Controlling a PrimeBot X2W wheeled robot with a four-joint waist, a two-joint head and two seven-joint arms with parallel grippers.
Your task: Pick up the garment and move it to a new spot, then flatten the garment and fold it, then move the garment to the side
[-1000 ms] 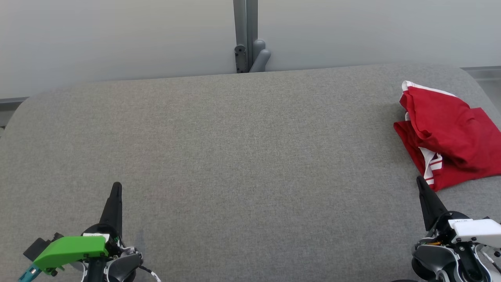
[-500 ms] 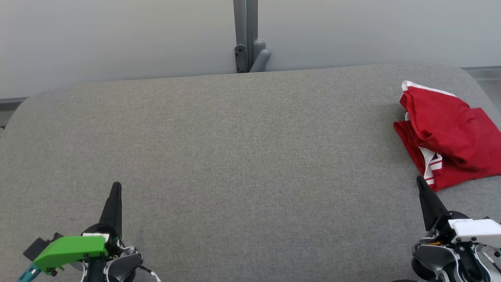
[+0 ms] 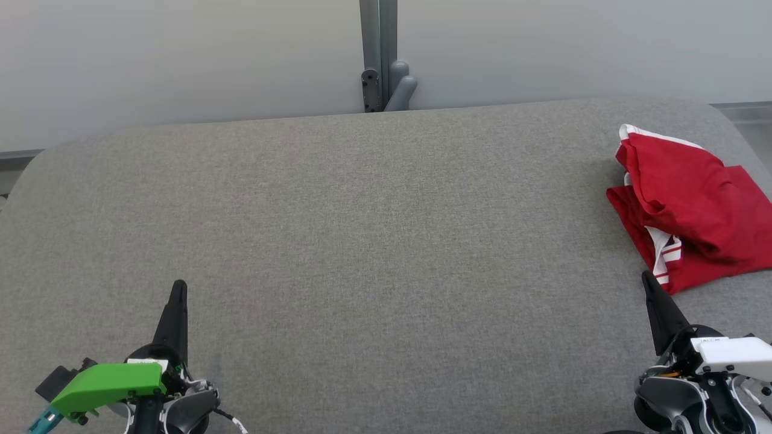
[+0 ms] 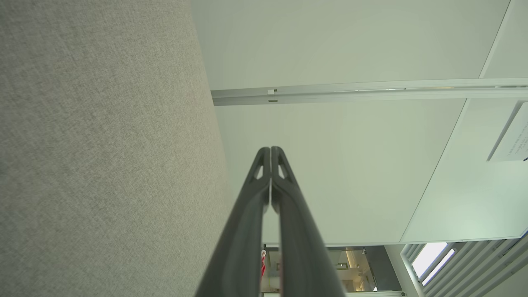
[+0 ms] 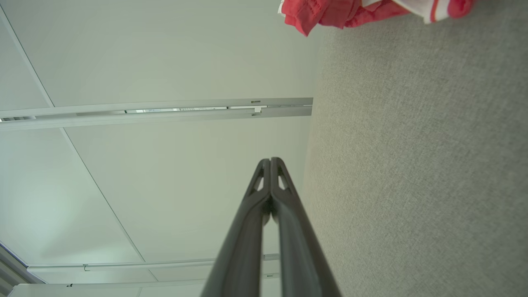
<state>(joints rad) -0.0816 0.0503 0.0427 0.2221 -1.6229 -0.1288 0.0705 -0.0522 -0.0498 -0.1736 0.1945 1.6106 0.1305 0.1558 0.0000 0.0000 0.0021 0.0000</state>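
Observation:
A red garment point(image 3: 687, 211) with white striped trim lies loosely folded at the far right of the grey fabric table point(image 3: 374, 241); its edge also shows at the top of the right wrist view as red cloth point(image 5: 330, 10). My right gripper point(image 3: 648, 278) rests shut at the lower right, its tip just below the garment's near corner, not touching it. Over at the lower left, well away from the garment, my left gripper point(image 3: 179, 284) is shut too. Both wrist views show the fingertips pressed together, left gripper point(image 4: 270, 149) and right gripper point(image 5: 270, 160), with nothing held.
A pale wall point(image 3: 181, 54) with a grey metal post point(image 3: 379, 54) stands behind the table's far edge. The table's rounded corners curve off at the far left and right.

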